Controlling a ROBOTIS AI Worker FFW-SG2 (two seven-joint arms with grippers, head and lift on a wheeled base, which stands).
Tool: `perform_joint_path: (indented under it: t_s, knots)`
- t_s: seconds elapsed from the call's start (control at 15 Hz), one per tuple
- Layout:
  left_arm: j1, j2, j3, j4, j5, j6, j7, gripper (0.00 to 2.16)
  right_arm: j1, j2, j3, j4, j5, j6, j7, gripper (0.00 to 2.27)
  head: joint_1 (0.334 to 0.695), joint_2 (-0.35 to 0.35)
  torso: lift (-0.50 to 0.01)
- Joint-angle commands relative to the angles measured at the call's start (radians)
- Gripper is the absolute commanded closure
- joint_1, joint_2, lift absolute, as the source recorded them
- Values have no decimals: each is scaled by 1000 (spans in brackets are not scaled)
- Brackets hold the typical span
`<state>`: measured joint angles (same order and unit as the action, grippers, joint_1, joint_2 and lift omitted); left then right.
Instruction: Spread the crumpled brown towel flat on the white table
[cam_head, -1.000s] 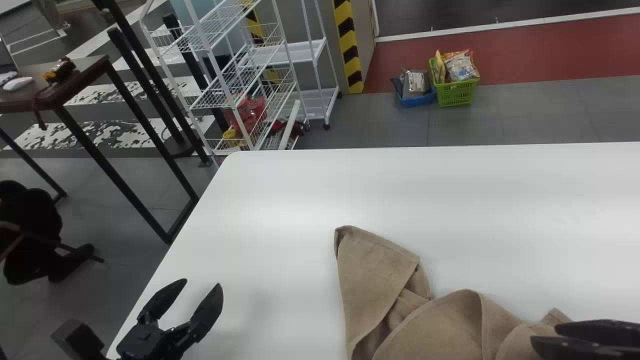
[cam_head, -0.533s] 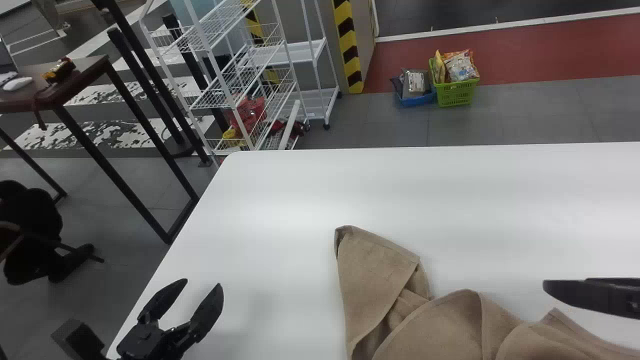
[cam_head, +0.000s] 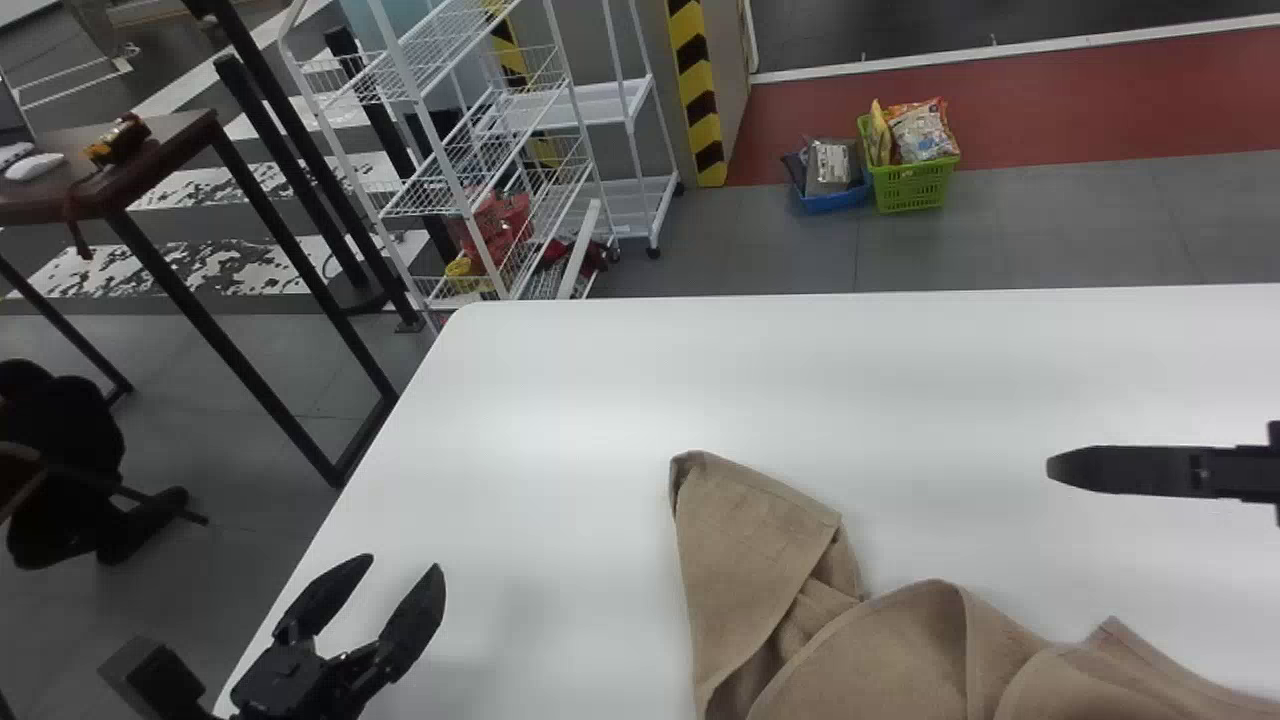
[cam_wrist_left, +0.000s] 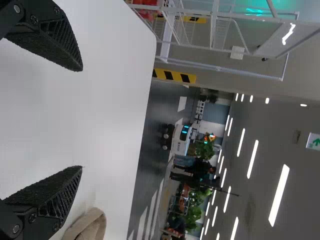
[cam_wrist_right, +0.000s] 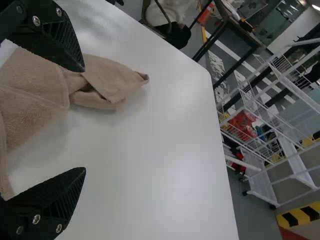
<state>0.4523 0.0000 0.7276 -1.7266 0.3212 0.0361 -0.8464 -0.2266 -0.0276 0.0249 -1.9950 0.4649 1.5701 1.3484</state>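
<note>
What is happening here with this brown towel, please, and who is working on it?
A robot has the job to spread the brown towel flat on the white table, but neither arm holds it now. The towel lies crumpled, with folds. The right gripper hangs open above the table, and the left gripper is open near the table's left edge.

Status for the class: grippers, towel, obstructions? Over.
Left gripper, right gripper open and empty. Brown towel crumpled on white table. Obstruction: its own folds.
</note>
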Motion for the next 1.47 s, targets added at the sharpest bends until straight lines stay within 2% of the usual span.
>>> perform_joint_path:
  t_s: [0.0, 0.13, 0.33, 0.6, 0.93, 1.4]
  knots:
    - [2, 0, 3, -1, 4, 0, 0, 124, -8, -37, 36, 32, 14, 2, 19, 117, 695, 350, -123]
    - [2, 0, 4, -4, 6, 3, 0, 124, -30, -77, 96, 93, 67, 2, 19, 117, 695, 350, -123]
    - [2, 0, 4, -4, 6, 3, 0, 124, -13, -84, 153, 131, 224, 2, 19, 120, 695, 350, -123]
    - [2, 0, 0, -4, 6, 0, 0, 124, -3, -78, 168, 133, 227, 2, 19, 184, 695, 350, -123]
    - [2, 0, 4, -2, 6, 3, 0, 124, -28, -80, 271, 140, 232, 2, 19, 225, 695, 350, -123]
    - [2, 6, 12, 9, 13, 0, 0, 124, 29, -86, 356, 140, 330, 2, 19, 259, 695, 350, -123]
